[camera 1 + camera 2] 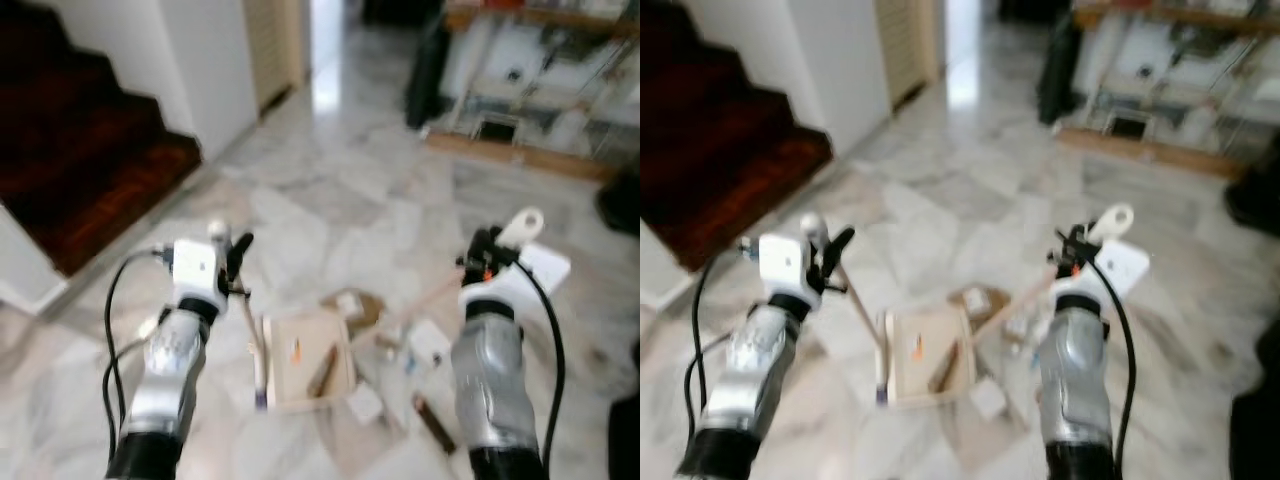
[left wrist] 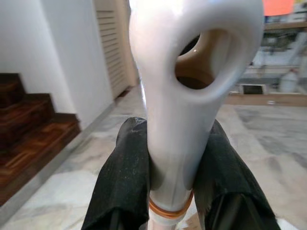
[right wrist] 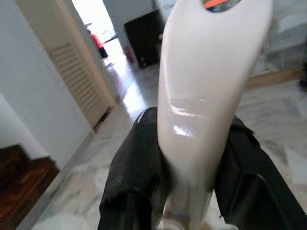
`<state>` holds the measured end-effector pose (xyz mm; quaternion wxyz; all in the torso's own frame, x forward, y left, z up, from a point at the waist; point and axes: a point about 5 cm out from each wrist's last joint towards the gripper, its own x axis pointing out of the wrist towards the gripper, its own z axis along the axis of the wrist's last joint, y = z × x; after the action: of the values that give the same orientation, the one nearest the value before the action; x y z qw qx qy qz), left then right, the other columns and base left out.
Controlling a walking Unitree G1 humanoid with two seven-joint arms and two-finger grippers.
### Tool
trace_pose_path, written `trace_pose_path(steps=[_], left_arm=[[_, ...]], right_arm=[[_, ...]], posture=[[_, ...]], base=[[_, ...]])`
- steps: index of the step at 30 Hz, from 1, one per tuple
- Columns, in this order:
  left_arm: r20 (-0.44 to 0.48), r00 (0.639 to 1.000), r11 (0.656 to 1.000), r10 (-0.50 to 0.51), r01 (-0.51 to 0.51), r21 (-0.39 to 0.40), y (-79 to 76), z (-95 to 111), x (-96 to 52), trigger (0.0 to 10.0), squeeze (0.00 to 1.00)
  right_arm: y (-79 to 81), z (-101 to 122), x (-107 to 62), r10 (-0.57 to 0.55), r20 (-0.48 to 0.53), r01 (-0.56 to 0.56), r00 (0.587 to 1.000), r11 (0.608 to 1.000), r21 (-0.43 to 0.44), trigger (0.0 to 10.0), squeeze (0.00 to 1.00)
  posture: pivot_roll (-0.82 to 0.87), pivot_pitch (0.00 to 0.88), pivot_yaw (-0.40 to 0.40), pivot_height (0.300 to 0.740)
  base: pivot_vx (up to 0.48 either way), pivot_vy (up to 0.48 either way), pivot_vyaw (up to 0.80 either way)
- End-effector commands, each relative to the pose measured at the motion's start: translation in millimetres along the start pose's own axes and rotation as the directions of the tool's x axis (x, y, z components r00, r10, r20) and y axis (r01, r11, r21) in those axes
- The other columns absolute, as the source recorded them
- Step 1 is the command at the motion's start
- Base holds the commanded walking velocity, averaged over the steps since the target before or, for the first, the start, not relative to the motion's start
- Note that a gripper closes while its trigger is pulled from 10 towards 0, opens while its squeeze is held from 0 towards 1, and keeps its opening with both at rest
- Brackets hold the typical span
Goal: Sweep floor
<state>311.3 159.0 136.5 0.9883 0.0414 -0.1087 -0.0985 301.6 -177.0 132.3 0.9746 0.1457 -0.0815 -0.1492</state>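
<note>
My left gripper is shut on the white looped handle top of a broom. Its black fingers press on both sides of the handle. The cream dustpan rests on the marble floor between my arms, with a brown stick and an orange scrap inside. My right gripper is shut on the white dustpan handle, whose top sticks up above it. The dustpan's stick slants down to the pan, past scattered litter: white paper bits, brown paper and a brown stick.
Dark wooden stairs rise on the left beside a white wall. A louvred door and a bright hallway lie ahead. A cluttered low shelf and a black object stand at the back right. A dark item sits at the right edge.
</note>
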Motion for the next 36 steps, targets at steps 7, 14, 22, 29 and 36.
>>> trace_pose_path(steps=[7,14,22,29,36], left_arm=[[0.051,0.999,1.0,-0.005,0.005,0.002,-1.7,9.9,2.5,10.0,0.0],[0.048,0.999,1.0,-0.003,0.003,-0.001,-2.9,9.9,2.7,10.0,0.0],[0.043,0.999,1.0,0.001,-0.002,0.002,-3.5,9.3,2.9,10.0,0.0],[0.042,0.999,1.0,0.011,-0.012,0.01,-1.6,9.7,2.2,10.0,0.0],[0.043,0.999,1.0,0.024,-0.025,0.016,0.8,10.6,3.4,10.0,0.0]], right_arm=[[12.9,10.8,2.2,0.042,0.043,-0.044,0.998,0.998,0.044,10.0,0.0],[13.0,10.7,2.6,0.044,0.04,-0.046,0.998,0.998,0.045,10.0,0.0],[13.1,8.0,3.3,0.038,0.015,-0.039,0.999,0.996,0.076,10.0,0.0],[9.4,6.4,4.0,-0.004,-0.017,0.006,1.0,0.989,0.146,10.0,0.0],[15.4,15.9,6.9,-0.014,-0.009,0.015,1.0,0.968,0.25,10.0,0.0]], posture=[[-0.04,0.012,-0.008,0.74],[-0.04,0.009,-0.01,0.74],[-0.04,0.011,-0.012,0.74],[-0.03,0.013,-0.01,0.74],[-0.03,0.01,-0.006,0.74]], base=[[0.0,0.0,0.8],[0.0,0.0,0.8],[0.0,0.0,0.5],[0.0,0.0,0.0],[0.0,0.0,0.0]])
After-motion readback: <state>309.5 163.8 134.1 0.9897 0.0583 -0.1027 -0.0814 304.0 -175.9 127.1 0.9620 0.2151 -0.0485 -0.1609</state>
